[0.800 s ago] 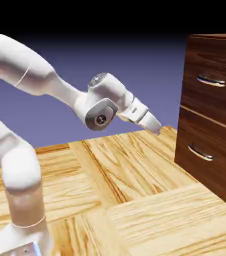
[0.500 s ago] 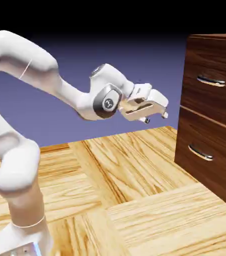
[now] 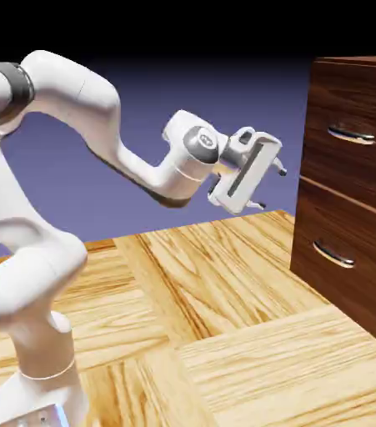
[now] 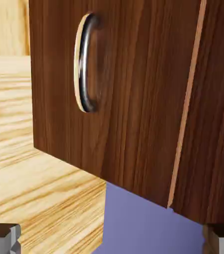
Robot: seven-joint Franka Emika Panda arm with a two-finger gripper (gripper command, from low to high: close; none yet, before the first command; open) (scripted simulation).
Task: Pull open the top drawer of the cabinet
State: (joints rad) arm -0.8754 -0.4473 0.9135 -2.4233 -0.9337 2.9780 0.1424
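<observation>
In the exterior view, the cabinet [image 3: 349, 196] fills the right side of the frame, its top drawer [image 3: 353, 138] at the upper right, closed, with a curved silver handle [image 3: 352, 135] across it. The lower drawer [image 3: 345, 250] sits beneath, also shut. The white arm [image 3: 99, 108] reaches from the left to the centre, where the gripper [image 3: 274, 188] is tilted, its two fingers spread wide with nothing between them, apart from the cabinet front. In the hand view, the fingertips [image 4: 2, 239] show at the lower left and lower right corners; a drawer front and its handle stand upper left of centre, pale wood surface [image 4: 9, 163] at the left.
</observation>
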